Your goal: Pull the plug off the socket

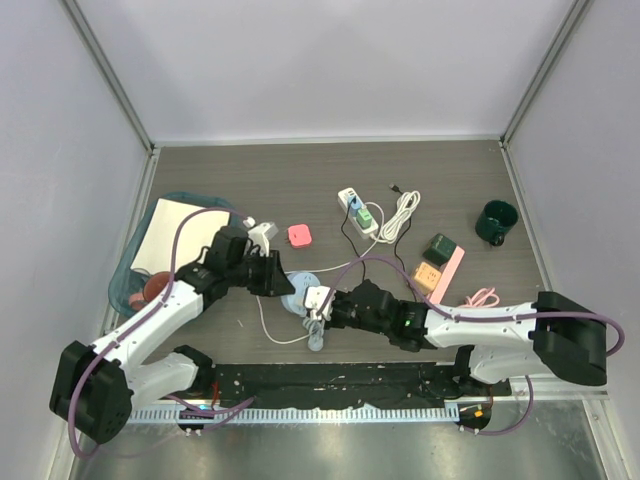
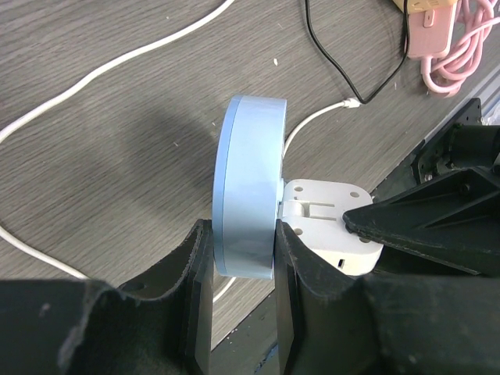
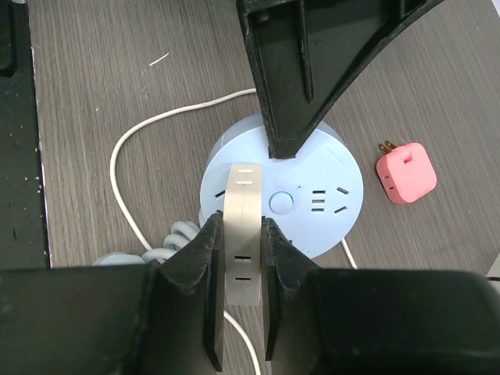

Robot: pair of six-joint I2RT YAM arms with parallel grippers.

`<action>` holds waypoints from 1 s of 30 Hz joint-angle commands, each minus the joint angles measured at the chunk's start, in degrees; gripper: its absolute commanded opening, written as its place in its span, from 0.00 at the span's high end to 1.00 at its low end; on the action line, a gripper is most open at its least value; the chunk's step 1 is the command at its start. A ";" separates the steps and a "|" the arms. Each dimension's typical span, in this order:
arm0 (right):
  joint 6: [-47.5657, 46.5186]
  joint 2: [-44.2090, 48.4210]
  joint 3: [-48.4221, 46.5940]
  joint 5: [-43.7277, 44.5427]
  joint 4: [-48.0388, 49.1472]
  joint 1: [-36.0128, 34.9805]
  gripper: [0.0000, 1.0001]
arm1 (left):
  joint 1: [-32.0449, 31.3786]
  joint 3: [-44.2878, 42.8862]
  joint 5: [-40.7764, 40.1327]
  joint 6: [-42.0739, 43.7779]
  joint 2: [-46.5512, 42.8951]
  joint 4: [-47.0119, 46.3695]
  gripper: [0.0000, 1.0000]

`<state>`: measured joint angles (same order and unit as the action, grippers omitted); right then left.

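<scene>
The round light-blue socket [image 1: 297, 291] is held above the dark wooden table between the two arms. A white plug [image 1: 318, 299] sits against its top face. My left gripper [image 1: 279, 279] is shut on the socket's rim; the left wrist view shows the socket [image 2: 248, 183] pinched between the black fingers [image 2: 195, 266], with the plug [image 2: 332, 226] to their right. My right gripper [image 3: 241, 230] is shut on the plug [image 3: 242, 195], which stands on the socket [image 3: 320, 195]. The left gripper's fingers [image 3: 297, 78] reach the socket's left edge.
A pink adapter [image 3: 405, 172] lies just beyond the socket. Behind are a white power strip [image 1: 358, 212] with cables, a green mug [image 1: 495, 222] and a pink strip [image 1: 445, 268]. A teal tray [image 1: 125, 270] holding paper sits at the left. A white cable [image 2: 117, 62] loops around.
</scene>
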<state>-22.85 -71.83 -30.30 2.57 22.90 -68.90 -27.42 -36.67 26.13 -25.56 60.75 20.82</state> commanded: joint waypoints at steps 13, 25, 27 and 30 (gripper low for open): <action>-1.41 6.79 -1.42 3.50 -3.65 0.35 0.99 | -1.23 -0.95 -4.86 2.62 0.86 5.37 1.00; -2.55 5.04 -5.38 4.90 -4.97 0.35 0.99 | -2.90 -1.57 -7.67 2.53 1.91 6.78 1.00; -2.64 5.12 -5.73 4.99 -5.84 0.35 0.99 | -2.99 -1.65 -8.11 2.53 2.09 6.95 1.00; -2.72 5.83 -5.73 5.17 -7.16 0.35 0.99 | -3.25 -1.74 -8.81 2.54 2.18 7.39 1.00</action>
<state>-23.66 -68.01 -32.42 2.81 14.00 -69.04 -30.61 -38.41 24.38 -26.59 61.78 21.17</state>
